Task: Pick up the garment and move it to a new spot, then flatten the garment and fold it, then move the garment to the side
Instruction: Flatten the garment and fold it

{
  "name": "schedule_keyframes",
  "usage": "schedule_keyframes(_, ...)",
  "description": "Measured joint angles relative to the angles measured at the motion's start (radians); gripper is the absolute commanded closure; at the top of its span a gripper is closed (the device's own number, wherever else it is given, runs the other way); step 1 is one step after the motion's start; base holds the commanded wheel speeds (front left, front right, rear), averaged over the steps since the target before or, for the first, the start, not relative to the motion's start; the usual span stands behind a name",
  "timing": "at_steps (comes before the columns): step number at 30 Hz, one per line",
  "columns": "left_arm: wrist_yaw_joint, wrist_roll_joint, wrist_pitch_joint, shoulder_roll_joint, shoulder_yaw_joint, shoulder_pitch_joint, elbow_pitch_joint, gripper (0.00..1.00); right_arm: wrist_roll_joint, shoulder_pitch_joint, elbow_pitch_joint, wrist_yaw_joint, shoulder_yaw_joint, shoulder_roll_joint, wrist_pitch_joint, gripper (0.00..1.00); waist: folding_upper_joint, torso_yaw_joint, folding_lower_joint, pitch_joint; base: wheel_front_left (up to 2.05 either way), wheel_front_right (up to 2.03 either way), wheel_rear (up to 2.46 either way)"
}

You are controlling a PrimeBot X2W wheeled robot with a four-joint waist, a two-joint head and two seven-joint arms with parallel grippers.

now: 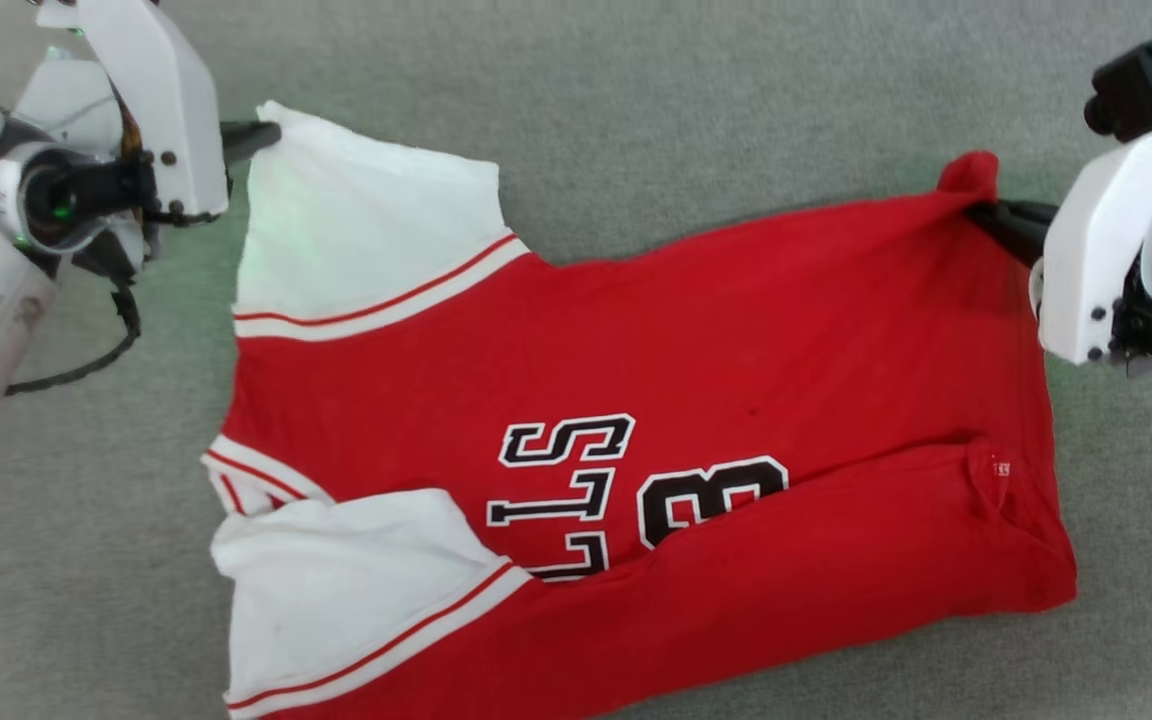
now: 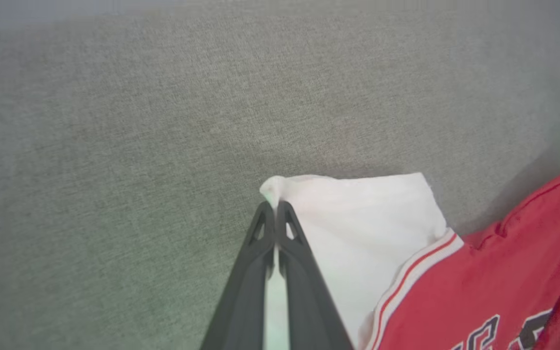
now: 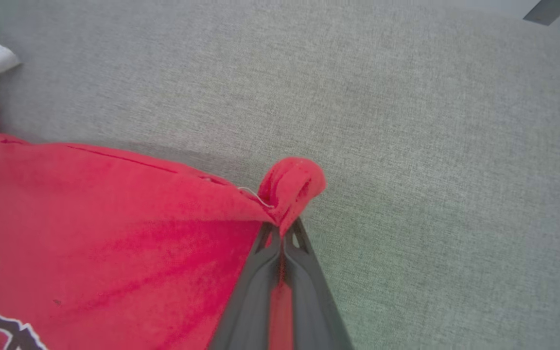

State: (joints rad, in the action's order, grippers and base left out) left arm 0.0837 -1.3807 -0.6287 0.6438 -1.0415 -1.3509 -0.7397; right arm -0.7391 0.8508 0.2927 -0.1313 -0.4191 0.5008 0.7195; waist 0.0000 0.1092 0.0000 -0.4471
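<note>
Grey woven cloth covers the flat surface (image 1: 636, 90) below me. On it lies the garment (image 1: 656, 340), a large red soft-fabric shirt with white sleeves, red-and-white striped trim bands and dark, white-edged lettering (image 1: 576, 480). It is spread across the middle of the head view, with its sleeves toward my left and its hem toward my right. The near long edge is folded up over the body, so a red flap covers part of the lettering.

My left gripper (image 1: 271, 135) is clamped on the far white sleeve (image 1: 356, 220) at its outer corner. In my left wrist view the two dark fingers (image 2: 260, 272) are pressed together, with a little tuft of white cloth showing past their tips.

My right gripper (image 1: 981, 212) is clamped on the far red corner of the hem. In my right wrist view the fingers (image 3: 304, 282) are closed on the cloth, and a small rolled knob of red fabric pokes out beyond them. A loose pale thread lies just beside the knob.
</note>
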Motion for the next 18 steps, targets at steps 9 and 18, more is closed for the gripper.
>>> schedule_keyframes(9, -0.006, -0.04, 0.012, 0.058, 0.02, 0.065, 0.136, 1.0, -0.037, -0.105, -0.048, 0.0, -0.021, 0.085, -0.04, 1.0, 0.0, -0.04, 0.0, 0.089, 0.0, 0.0, 0.0)
schedule_keyframes(18, -0.143, -0.102, 0.01, 0.21, 0.031, 0.226, 0.465, 1.0, -0.076, -0.26, -0.121, 0.0, -0.018, 0.156, -0.057, 1.0, 0.0, -0.081, 0.0, 0.182, 0.0, 0.0, 0.0)
